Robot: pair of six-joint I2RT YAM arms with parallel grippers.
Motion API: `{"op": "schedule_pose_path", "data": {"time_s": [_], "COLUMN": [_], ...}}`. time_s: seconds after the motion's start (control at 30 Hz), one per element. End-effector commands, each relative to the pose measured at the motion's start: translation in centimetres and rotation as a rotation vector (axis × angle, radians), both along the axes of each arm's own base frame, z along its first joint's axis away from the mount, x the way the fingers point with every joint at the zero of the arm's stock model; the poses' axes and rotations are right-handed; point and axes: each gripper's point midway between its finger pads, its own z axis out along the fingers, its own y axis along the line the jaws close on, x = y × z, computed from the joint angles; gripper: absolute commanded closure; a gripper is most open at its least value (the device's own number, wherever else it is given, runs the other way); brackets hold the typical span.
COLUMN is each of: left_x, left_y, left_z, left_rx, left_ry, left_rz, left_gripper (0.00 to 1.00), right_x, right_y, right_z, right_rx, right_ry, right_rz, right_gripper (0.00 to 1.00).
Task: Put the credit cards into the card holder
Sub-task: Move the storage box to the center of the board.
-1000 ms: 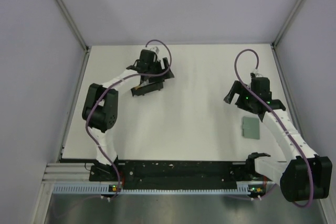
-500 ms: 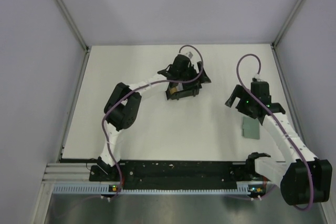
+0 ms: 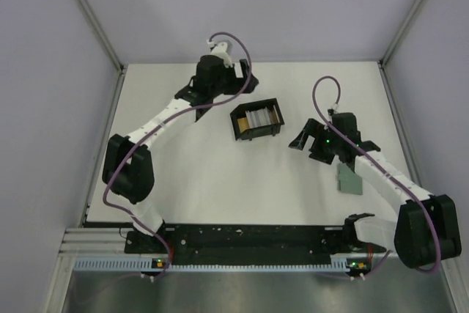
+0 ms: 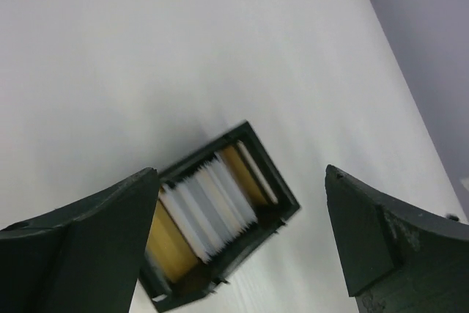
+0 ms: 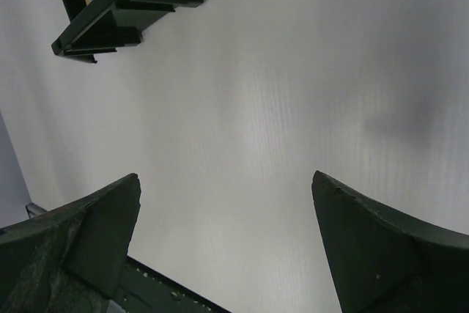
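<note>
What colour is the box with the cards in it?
The box is black, clearest from the left wrist camera.

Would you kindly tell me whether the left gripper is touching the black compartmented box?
Apart: the top view shows white table between the left gripper and the black compartmented box.

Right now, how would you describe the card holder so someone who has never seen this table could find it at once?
Start at the white table and go to its right side, where the right arm reaches across. The card holder lies flat there, partly hidden by that arm. It is a thin sage-green rectangle, unlike the black open box of cards nearer the middle.
</note>
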Motion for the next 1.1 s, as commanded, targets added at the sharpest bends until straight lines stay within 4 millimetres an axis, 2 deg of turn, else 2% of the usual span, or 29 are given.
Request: {"op": "schedule_pose_path", "data": {"time_s": [0.0, 0.1, 0.17, 0.23, 0.3, 0.4, 0.5, 0.63, 0.8, 0.83, 0.93, 1.0, 1.07], "left_x": [5.0, 7.3, 8.0, 8.3, 7.6, 6.6, 5.1, 3.1, 0.5, 0.4, 0.9, 1.6, 2.2], "left_y": [4.8, 5.1, 4.1, 3.6, 3.0, 2.5, 2.0, 1.9, 0.3, 0.0, 0.0, 0.5, 1.0], "left_z": [-3.4, -6.0, -7.7, -10.2, -11.7, -12.6, -13.5, -13.9, -14.0, -14.1, -14.4, -13.8, -13.0], "left_rx": [0.049, 0.082, 0.076, 0.068, 0.038, -0.012, -0.050, -0.092, -0.145, -0.148, -0.159, -0.151, -0.138], "left_ry": [0.012, 0.025, 0.049, 0.091, 0.137, 0.151, 0.190, 0.221, 0.253, 0.256, 0.269, 0.250, 0.231], "left_rz": [0.010, -0.017, -0.076, -0.112, -0.146, -0.168, -0.207, -0.219, -0.246, -0.237, -0.200, -0.166, -0.139], "left_gripper": [0.02, 0.02, 0.02, 0.02, 0.02, 0.02, 0.02, 0.05, 0.05, 0.05, 0.06, 0.06, 0.05], "right_x": [1.6, 2.0, 2.5, 3.2, 4.1, 5.7, 8.1, 10.8, 12.8, 12.9, 12.2, 11.4, 10.2], "right_y": [4.1, 5.8, 6.7, 7.6, 8.6, 10.3, 10.8, 11.3, 9.8, 9.4, 7.4, 5.0, 1.4], "right_z": [2.0, 2.0, 2.1, 2.0, 2.1, 1.9, 1.3, 1.7, 0.8, 0.6, 1.6, 3.2, 3.6], "right_rx": [0.101, 0.142, 0.157, 0.164, 0.175, 0.231, 0.219, 0.163, 0.076, 0.070, 0.013, -0.023, -0.091], "right_ry": [-0.063, -0.050, -0.044, -0.035, -0.007, 0.019, 0.015, -0.004, -0.017, -0.011, -0.032, -0.078, -0.095], "right_rz": [0.060, 0.071, 0.065, 0.054, 0.038, 0.039, 0.012, 0.026, 0.006, 0.009, 0.027, 0.012, -0.056], "right_gripper": [0.01, 0.01, 0.01, 0.01, 0.01, 0.01, 0.01, 0.01, 0.01, 0.01, 0.01, 0.01, 0.01]}}
